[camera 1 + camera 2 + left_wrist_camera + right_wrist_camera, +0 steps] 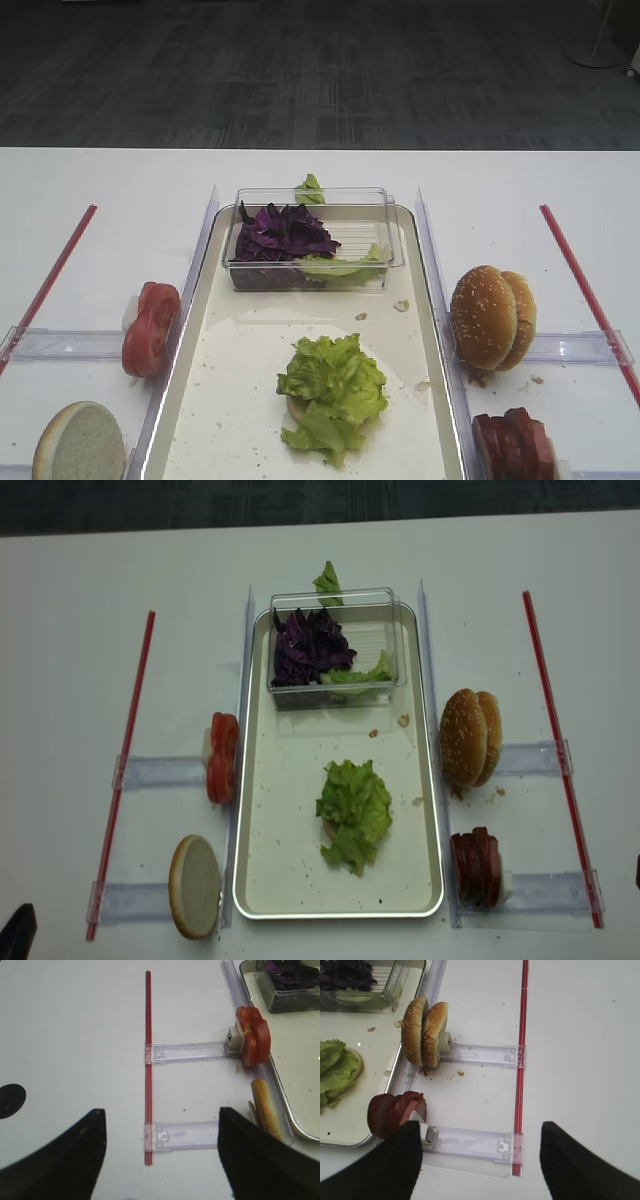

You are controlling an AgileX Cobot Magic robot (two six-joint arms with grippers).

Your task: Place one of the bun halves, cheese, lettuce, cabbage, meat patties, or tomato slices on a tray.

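Note:
A lettuce [333,385] clump lies on a flat bun half in the middle of the tray [340,912]. Purple cabbage [285,232] lies in a clear tub at the tray's far end. Left of the tray stand tomato slices [150,325] and a cut bun half [80,445]. On the right stand two sesame bun halves [490,315] and the meat patties [515,445]. My right gripper [480,1132] hovers open over a clear holder beside the patties [395,1112]. Empty and open, my left gripper [159,1125] hangs over the holder near the bun half [265,1107]. No cheese is in view.
Red strips [125,770] [555,750] run along both outer sides. Clear plastic holders [480,1054] reach from them toward the tray. A stray lettuce leaf [310,188] lies behind the tub [390,240]. Crumbs dot the tray floor.

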